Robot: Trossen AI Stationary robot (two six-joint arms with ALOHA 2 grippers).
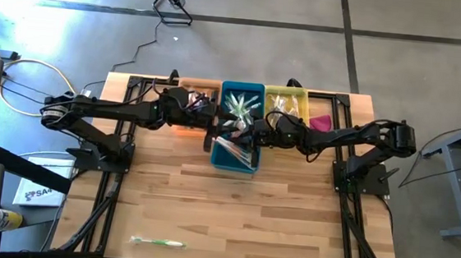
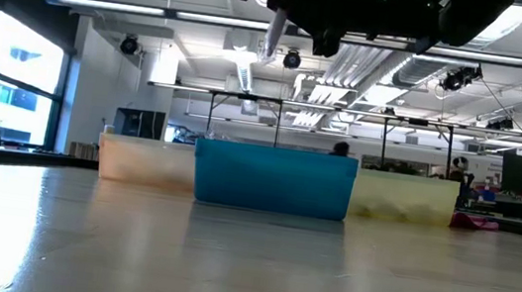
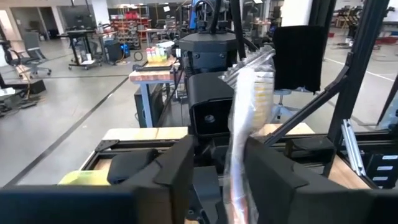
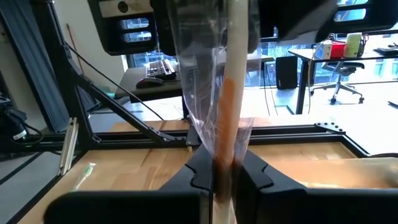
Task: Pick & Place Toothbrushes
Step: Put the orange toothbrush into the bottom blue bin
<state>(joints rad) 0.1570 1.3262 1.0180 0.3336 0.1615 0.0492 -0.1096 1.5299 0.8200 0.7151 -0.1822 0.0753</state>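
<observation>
Wooden table [image 1: 232,211] fills the high view, w/ three bins in a row at the far edge: orange bin [image 1: 200,88], blue bin [image 1: 240,128] in the middle, yellow bin [image 1: 287,103], plus a pink cloth [image 1: 320,122] just beside the yellow one. Wrapped toothbrushes [image 1: 242,107] lie in the blue bin, more in the yellow. One green toothbrush [image 1: 157,242] sits alone near the front edge, well apart from the bins. Both arms meet over the blue bin: left gripper [image 1: 212,119] and right gripper [image 1: 256,136].

Low view: bins stand side by side at table level; the arms hang above the blue bin, a wrapped toothbrush [image 2: 274,30] dangling between them.

Left wrist view: left fingers [image 3: 174,171] stand apart, the wrapped toothbrush [image 3: 244,137] upright between them, right arm just behind. Can't tell whether they touch the wrapper.

Right wrist view: right fingers [image 4: 200,171] pinched closed on the wrapped toothbrush [image 4: 230,93], orange-and-white handle rising upright from the grip.
</observation>
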